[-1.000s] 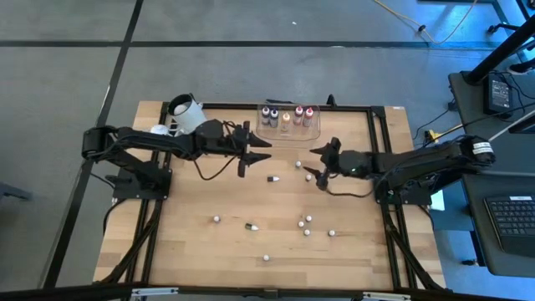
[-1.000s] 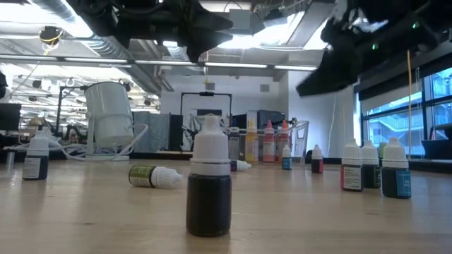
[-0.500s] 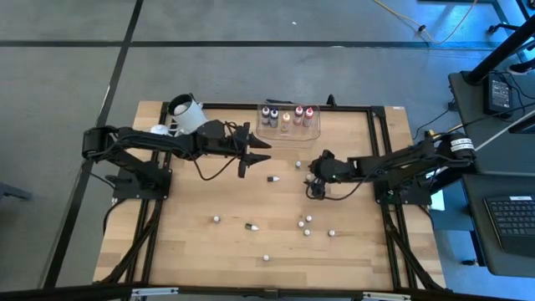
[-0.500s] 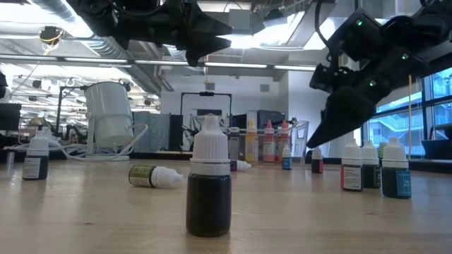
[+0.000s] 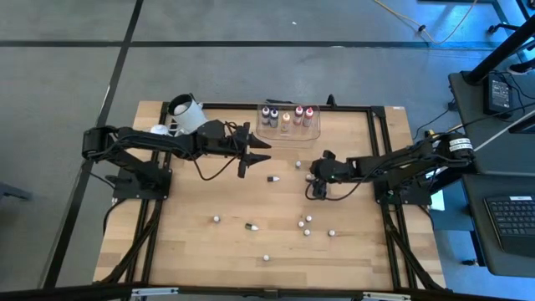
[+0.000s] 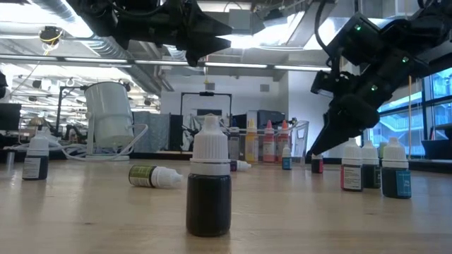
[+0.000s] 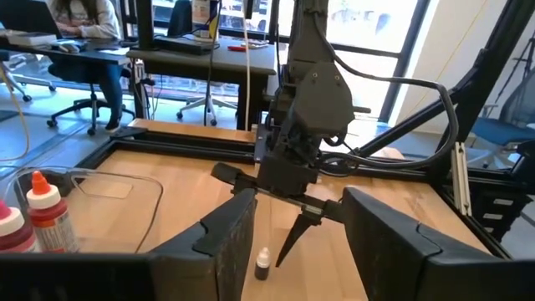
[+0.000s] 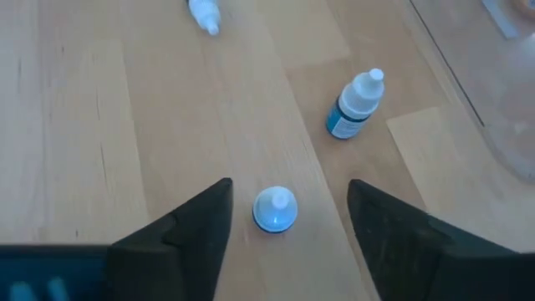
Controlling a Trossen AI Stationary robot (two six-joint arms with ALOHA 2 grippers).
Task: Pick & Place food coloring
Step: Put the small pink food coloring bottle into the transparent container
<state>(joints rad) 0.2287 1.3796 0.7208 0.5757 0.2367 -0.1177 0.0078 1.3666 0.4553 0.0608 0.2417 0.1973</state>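
Note:
Small food coloring bottles with pale caps are scattered over the wooden table; most stand upright. My right gripper [image 5: 311, 177] [image 8: 290, 186] is open and points down. Its fingers stand on either side of one upright bottle [image 8: 275, 209] [image 7: 263, 266] without touching it. A blue bottle [image 8: 355, 104] stands just beyond, and another [image 5: 272, 178] lies on its side toward the table's left. My left gripper [image 5: 267, 150] hangs open above the table, near the clear tub [image 5: 289, 119], which holds several bottles. In the low view my right gripper [image 6: 313, 152] reaches almost down to the tabletop.
A white cup [image 5: 185, 111] stands at the far left corner, behind my left arm. Several more bottles [image 5: 307, 226] stand toward the near edge, and one [image 6: 209, 185] stands close to the low camera. Black rails [image 5: 378, 134] frame the table.
My right gripper has moved down and a little toward the table's left and near edges, tipping further downward. It now stands over one upright bottle. My left arm and all the bottles have stayed where they were.

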